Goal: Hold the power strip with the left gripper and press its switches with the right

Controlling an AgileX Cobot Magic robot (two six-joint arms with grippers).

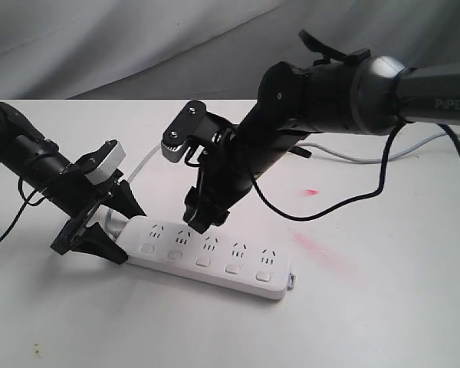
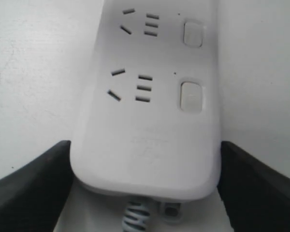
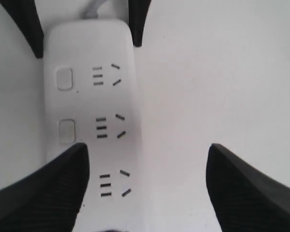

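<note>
the left fingers clamp both sides of the power strip at its cord end (probably so a press won't shove it across the bench), while the right fingers, spread wide and empty, hang above its sockets, beside the switches

A: Any writing to read out there?
B: One word, white letters, "PiPER", along the right arm.
A: And the power strip?
B: Faint embossed marks near its cord end, too blurred to read.
</note>
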